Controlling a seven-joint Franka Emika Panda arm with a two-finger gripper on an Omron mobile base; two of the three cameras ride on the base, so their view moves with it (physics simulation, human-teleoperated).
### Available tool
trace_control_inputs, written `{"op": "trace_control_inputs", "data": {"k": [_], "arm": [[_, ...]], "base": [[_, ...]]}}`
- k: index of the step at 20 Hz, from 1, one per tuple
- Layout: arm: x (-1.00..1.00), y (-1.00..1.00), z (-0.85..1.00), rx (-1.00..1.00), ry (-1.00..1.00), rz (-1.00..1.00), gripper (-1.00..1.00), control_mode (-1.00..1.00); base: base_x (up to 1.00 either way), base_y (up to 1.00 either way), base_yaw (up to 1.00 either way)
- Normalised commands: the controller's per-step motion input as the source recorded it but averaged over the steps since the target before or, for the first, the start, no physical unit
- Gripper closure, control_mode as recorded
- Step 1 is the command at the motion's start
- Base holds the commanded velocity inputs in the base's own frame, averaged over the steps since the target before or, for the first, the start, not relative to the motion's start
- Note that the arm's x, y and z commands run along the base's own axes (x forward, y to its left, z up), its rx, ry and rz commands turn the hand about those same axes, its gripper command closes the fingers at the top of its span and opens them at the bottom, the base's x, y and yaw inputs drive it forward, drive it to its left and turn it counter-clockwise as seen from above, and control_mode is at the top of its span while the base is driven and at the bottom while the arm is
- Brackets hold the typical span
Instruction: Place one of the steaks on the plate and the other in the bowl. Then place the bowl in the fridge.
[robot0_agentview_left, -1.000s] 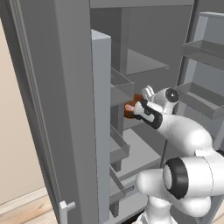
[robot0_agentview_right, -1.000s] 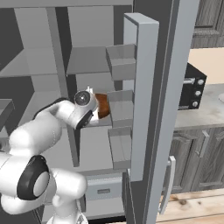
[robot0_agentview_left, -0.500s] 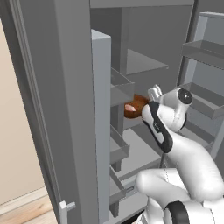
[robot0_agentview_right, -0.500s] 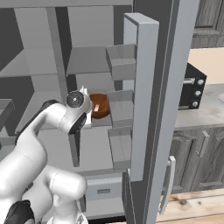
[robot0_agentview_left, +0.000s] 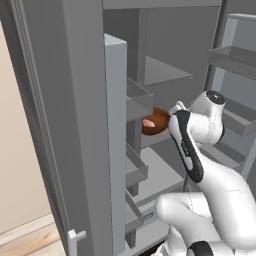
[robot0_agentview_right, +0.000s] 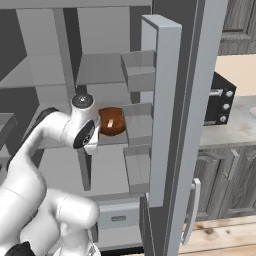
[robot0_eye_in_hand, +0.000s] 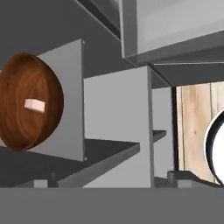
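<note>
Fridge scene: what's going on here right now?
The fridge stands open and the reddish-brown wooden bowl sits on an inner shelf, with a pale pink steak inside it. The white arm reaches in beside the bowl. Its end effector is open and holds nothing; the hand view shows the bowl off to one side, apart from it.

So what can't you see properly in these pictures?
- End effector: hidden behind the robot's own arm in both base views, so its jaws can't be checked.
- Bowl: partly covered by the arm in the left base view; its left side is cut off by the edge in the hand view.
- Steak: just a small pale piece; its shape is too small to tell.
- Fridge: its top is cut off.
</note>
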Motion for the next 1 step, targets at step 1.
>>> {"op": "trace_control_inputs", "data": {"k": [1], "arm": [[-0.96, 0.06, -0.34, 0.0, 0.27, 0.15, -1.0, -1.0]], "base": [[0.0, 0.0, 0.0]]}}
